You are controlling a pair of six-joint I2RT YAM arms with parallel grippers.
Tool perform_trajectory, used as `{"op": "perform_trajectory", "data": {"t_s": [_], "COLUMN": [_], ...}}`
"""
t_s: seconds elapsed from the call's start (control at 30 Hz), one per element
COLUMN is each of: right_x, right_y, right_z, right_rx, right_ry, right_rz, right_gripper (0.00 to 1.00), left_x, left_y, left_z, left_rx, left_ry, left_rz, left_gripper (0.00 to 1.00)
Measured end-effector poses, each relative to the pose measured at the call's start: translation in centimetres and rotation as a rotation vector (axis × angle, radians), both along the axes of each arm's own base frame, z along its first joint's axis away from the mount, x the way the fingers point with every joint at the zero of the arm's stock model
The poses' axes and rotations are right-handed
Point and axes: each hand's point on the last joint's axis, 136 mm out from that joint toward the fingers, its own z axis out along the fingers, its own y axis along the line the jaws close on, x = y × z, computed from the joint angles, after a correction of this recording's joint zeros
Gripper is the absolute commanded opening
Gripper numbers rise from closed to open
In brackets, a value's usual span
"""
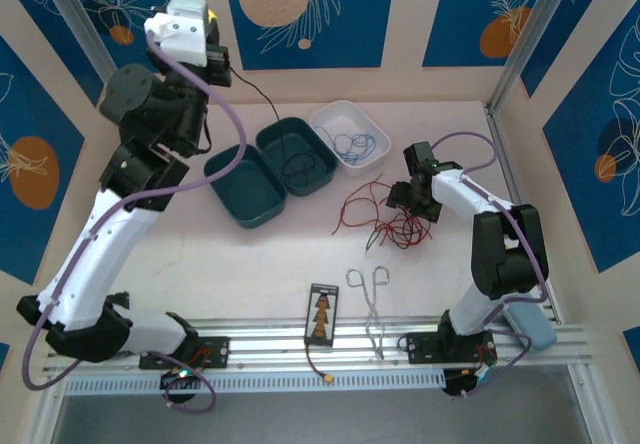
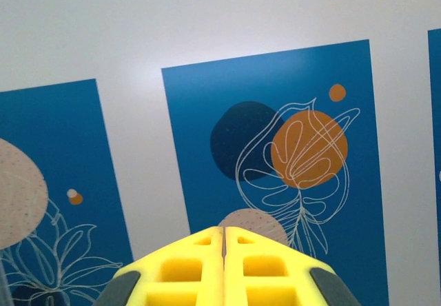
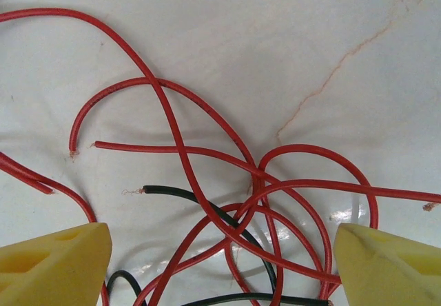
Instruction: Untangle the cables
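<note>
The right pincer (image 3: pixel 220 264) stands wide apart and empty, and the tangled red and black cables (image 3: pixel 178 147) lie on the bench (image 3: pixel 310 30) just below and between its fingers (image 3: pixel 55 264). The left pincer (image 2: pixel 224 251) is pressed together on a thin black cable, facing the wall (image 2: pixel 138 44), well apart from the tangle.

A tangle of red cables (image 3: pixel 180 140) is seen lying on a white, faintly veined table (image 3: pixel 275 37), the strands looped and crossed over one another, with cut ends lying loose at the left. A black cable (image 3: pixel 200 199) is crossed by the red loops. The right gripper (image 3: pixel 220 264) is spread wide, its yellow fingertips (image 3: pixel 55 261) at either side of the tangle, with nothing clasped.
</note>
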Motion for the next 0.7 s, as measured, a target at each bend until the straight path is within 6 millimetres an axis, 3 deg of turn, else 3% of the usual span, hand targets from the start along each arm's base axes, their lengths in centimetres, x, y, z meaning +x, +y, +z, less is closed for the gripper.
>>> {"op": "perform_trajectory", "data": {"t_s": [0.17,0.33,0.7], "right_x": [0.1,0.5,0.6], "right_y": [0.0,0.2,0.8], "right_z": [0.3,0.9,1.3], "right_rx": [0.001,0.004,0.004], "right_ry": [-0.006,-0.019,-0.023], "right_rz": [0.000,0.002,0.020], "right_gripper": [0.86,0.87,0.88], "left_x": [3.3,5.4,6.0], "left_y": [-1.1,-1.2,1.1], "left_z": [-0.4,0.9,4.1], "left_rx": [-0.013,-0.037,-0.129], "left_ry": [0.018,0.007,-0.057], "left_rz": [-0.033,-0.044,-0.055], "left_gripper": [0.00,0.00,0.00]}}
